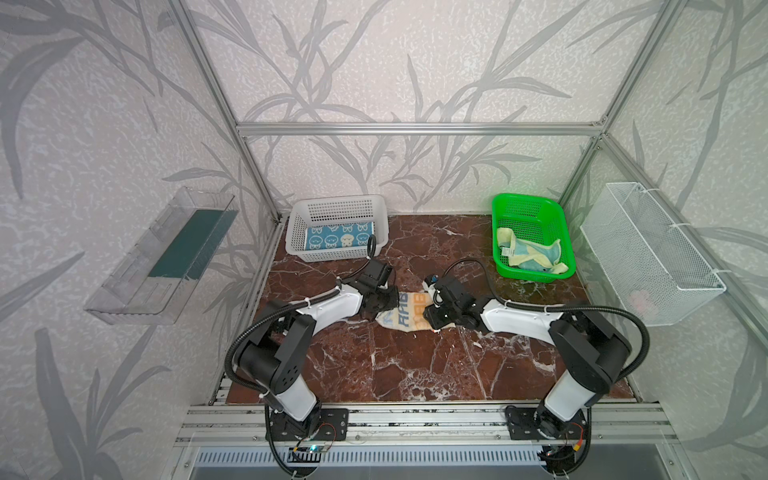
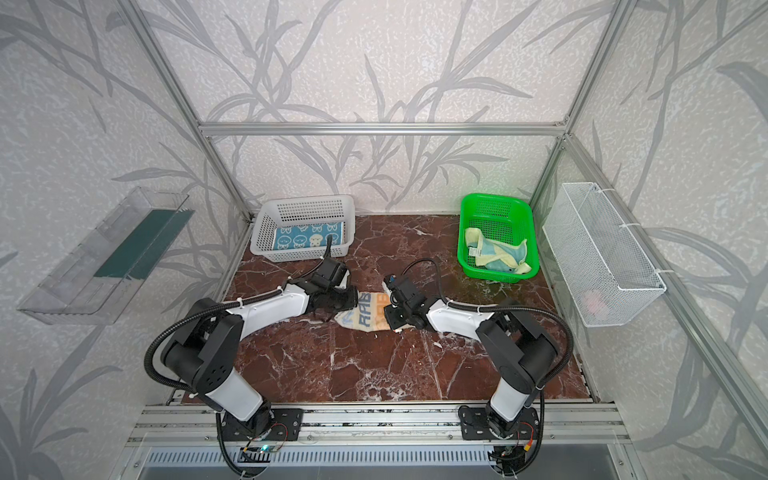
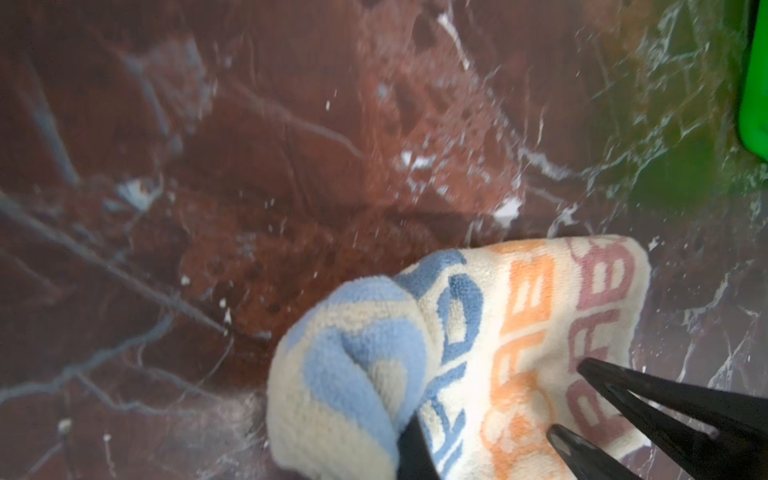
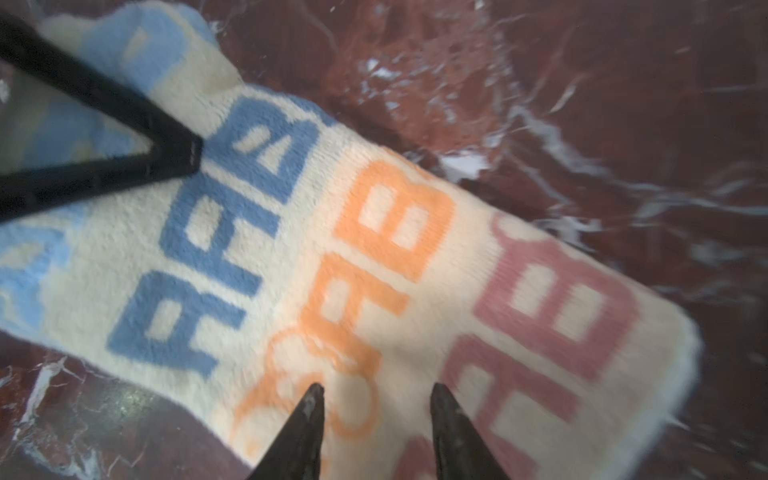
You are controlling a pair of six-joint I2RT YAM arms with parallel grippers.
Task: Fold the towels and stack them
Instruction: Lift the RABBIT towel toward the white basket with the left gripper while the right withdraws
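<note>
Ok so, left to right: there's a clear tray (image 1: pixel 137 282) hung on the left wall. Next is a white basket (image 1: pixel 300 245) at the back left of the marble table (image 1: pixel 415 365), with the blue rabbit-face towel (image 1: pixel 338 237) lying flat inside it.

In front of that, the left gripper (image 1: pixel 384 305) is down at table level. Its fingers are pressed together on the bunched-up blue end of the striped RABBIT towel (image 1: pixel 405 318). The left wrist view shows that end scrunched around a black finger (image 3: pixel 411 451). That towel sits mid-table between both grippers, lettering side up, kinda rumpled rather than flat.

The right gripper (image 1: pixel 430 316) is over its other end. In the right wrist view its fingers (image 4: pixel 309 419) are spread apart with flat cloth showing between the tips, so it's not pinching anything.

Further right, the green basket (image 1: pixel 525 212) at the back holds the teal and pale yellow towel (image 1: pixel 532 254), crumpled in a heap. A white wire basket (image 1: pixel 648 257) hangs on the right wall.
</note>
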